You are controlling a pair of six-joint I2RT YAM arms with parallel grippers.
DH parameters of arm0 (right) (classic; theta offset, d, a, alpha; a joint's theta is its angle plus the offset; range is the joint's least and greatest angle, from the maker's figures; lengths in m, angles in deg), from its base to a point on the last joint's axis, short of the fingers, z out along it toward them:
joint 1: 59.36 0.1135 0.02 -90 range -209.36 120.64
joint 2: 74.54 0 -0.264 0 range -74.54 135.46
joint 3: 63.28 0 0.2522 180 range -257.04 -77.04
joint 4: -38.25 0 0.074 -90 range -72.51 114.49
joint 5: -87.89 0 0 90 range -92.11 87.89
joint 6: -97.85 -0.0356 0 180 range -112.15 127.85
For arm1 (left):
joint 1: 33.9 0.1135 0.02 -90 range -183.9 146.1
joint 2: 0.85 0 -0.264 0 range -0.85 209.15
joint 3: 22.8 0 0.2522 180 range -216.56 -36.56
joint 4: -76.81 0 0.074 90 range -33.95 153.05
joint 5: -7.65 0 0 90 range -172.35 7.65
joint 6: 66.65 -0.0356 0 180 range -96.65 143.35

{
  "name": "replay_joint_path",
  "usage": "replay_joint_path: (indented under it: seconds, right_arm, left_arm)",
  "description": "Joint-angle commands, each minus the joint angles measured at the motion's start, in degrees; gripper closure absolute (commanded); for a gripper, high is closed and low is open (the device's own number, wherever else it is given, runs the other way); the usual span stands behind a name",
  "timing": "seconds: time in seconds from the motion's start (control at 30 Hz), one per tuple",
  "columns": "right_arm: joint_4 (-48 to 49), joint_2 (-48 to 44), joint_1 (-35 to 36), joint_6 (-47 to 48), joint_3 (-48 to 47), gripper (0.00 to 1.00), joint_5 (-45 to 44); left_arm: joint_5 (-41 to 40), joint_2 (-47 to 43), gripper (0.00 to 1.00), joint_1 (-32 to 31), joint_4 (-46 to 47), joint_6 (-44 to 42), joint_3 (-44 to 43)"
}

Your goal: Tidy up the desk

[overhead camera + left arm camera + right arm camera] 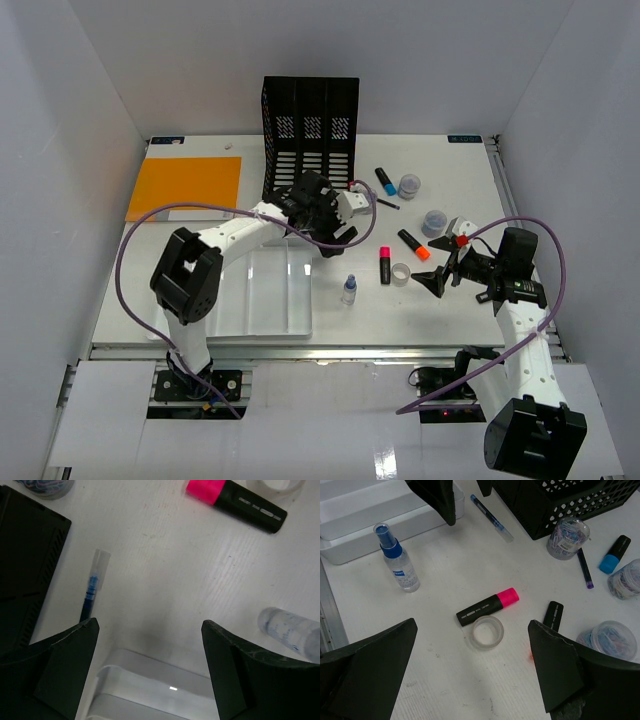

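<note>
Robotics lab test cell, staged as an office desk. Plain white panels (90, 110) wall in a white desk (460, 175) with metal rail edges. A left arm (235, 235) and a right arm (528, 345), both robotic, are bolted at its near edge, trailing purple cables (118, 262). Props include a black file rack (310, 125), a pink highlighter (385, 264) and an orange sheet (185, 187).

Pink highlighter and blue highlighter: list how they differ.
Cap colour: the pink highlighter has a pink cap, the blue highlighter a blue one. Place: the pink one lies beside the tape roll; the blue one lies farther back, near the black file rack. Pose: in the top view the pink cap points away from the arms, the blue cap toward them. Shared: black bodies, both flat on the desk, neither gripped.
</note>
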Motion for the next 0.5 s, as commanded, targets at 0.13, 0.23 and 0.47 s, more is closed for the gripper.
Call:
replay_joint_path:
  seconds: [0.13, 0.23, 0.47]
  right_arm:
    - [0.21, -0.31, -0.09, 0.9, 0.1, 0.01, 2.49]
    - [0.19, -0.27, -0.15, 0.88, 0.1, 0.01, 2.64]
    - [0.04, -0.04, -0.09, 0.9, 0.1, 0.01, 3.24]
  left_arm:
    - [-2.38, 9.29, 0.17, 0.14, -3.83, -8.7, -10.13]
    - [-3.13, 11.47, 0.22, 0.14, -4.1, -8.71, -11.35]
    - [-7.65, 15.2, 0.32, 0.14, -3.11, -8.21, -12.89]
